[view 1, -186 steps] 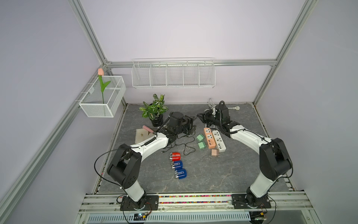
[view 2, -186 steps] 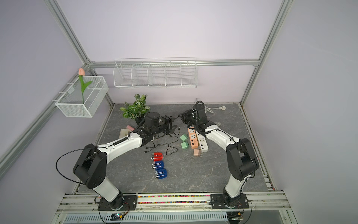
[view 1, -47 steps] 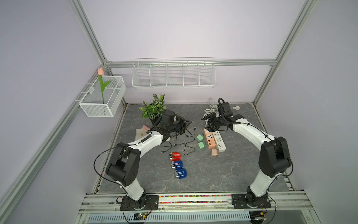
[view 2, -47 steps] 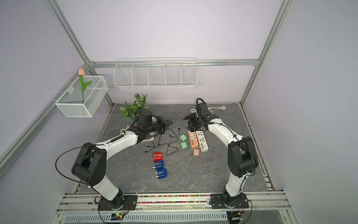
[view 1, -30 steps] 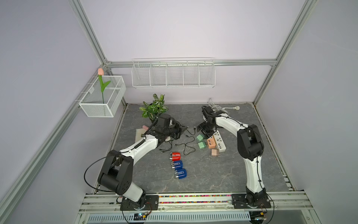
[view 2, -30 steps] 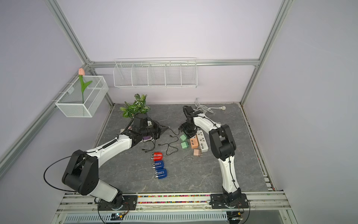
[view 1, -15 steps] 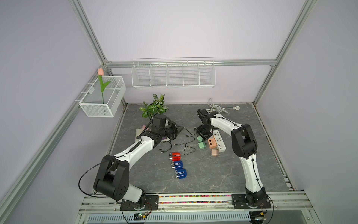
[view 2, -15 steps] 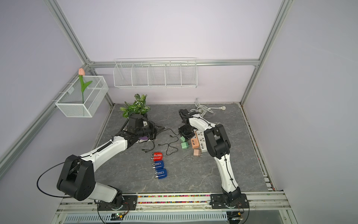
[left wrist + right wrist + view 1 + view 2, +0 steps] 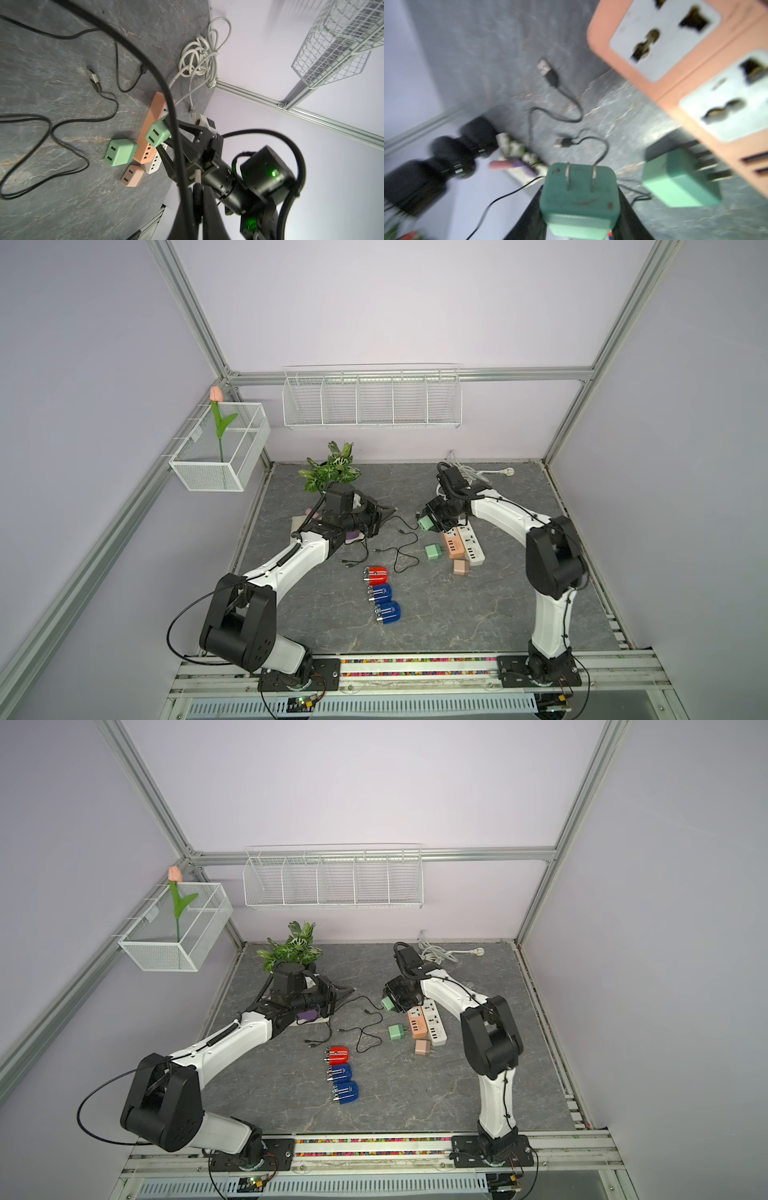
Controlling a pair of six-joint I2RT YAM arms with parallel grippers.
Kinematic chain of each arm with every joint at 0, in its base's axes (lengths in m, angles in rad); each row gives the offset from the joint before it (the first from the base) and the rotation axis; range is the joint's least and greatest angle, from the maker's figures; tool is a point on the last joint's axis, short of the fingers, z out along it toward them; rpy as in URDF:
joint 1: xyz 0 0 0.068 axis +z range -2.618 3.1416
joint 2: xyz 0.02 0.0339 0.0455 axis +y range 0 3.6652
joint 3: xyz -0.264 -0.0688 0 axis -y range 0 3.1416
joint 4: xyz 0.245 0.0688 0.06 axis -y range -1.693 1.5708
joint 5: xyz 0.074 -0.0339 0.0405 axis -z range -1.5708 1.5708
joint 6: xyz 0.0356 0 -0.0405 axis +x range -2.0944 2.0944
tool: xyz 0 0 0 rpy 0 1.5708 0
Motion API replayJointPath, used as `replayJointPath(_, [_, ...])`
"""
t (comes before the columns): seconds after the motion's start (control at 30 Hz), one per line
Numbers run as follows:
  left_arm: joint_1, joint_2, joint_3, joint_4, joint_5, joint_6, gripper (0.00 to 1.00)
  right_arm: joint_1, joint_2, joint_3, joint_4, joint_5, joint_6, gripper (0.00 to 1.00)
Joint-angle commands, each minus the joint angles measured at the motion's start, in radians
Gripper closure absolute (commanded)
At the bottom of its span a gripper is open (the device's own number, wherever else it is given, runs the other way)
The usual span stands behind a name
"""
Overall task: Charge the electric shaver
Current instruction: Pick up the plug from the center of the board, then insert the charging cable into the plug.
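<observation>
Three small electric shavers lie in a row mid-table in both top views: a red shaver (image 9: 375,573) (image 9: 337,1055) and two blue shavers (image 9: 380,592) (image 9: 388,612). My left gripper (image 9: 388,511) (image 9: 197,187) is shut on the USB plug (image 9: 197,176) of a black cable (image 9: 399,547) that trails over the table. My right gripper (image 9: 430,521) (image 9: 579,207) is shut on a green charger adapter (image 9: 579,193) (image 9: 157,134) (image 9: 387,1004), held just above the table, prongs pointing back toward the wrist. The grippers face each other, a short gap apart.
An orange power strip (image 9: 453,545) (image 9: 675,62) and a white power strip (image 9: 471,545) lie side by side under the right arm. Beside them sit a second green adapter (image 9: 433,551) and a pink adapter (image 9: 460,567). A coiled white cord (image 9: 469,477) and a potted plant (image 9: 332,468) stand at the back.
My right gripper has closed on the green adapter and raised it a little off the table. The left arm has drawn back toward the left with the cable plug.
</observation>
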Motion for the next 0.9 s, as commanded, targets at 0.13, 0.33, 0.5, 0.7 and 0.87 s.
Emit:
replayJointPath(0.13, [-0.05,0.072,-0.009,0.25,-0.001,-0.092,1.0,0.004,-0.123,-0.276,0.804,-0.043,0.39,0.81])
replayJointPath(0.33, [-0.081,0.134,-0.02,0.375,-0.02,-0.142,1.0,0.02,-0.155,-0.325,0.899,-0.007,0.456,0.82])
replayJointPath(0.5, [-0.081,0.128,-0.018,0.342,-0.047,-0.112,1.0,0.023,-0.172,-0.338,0.895,-0.026,0.469,0.84])
replayJointPath(0.7, [-0.081,0.136,-0.007,0.333,-0.054,-0.098,1.0,0.024,-0.2,-0.363,0.884,-0.035,0.482,0.85])
replayJointPath(0.87, [-0.082,0.135,0.008,0.3,-0.052,-0.072,1.0,0.026,-0.213,-0.371,0.859,-0.05,0.474,0.86])
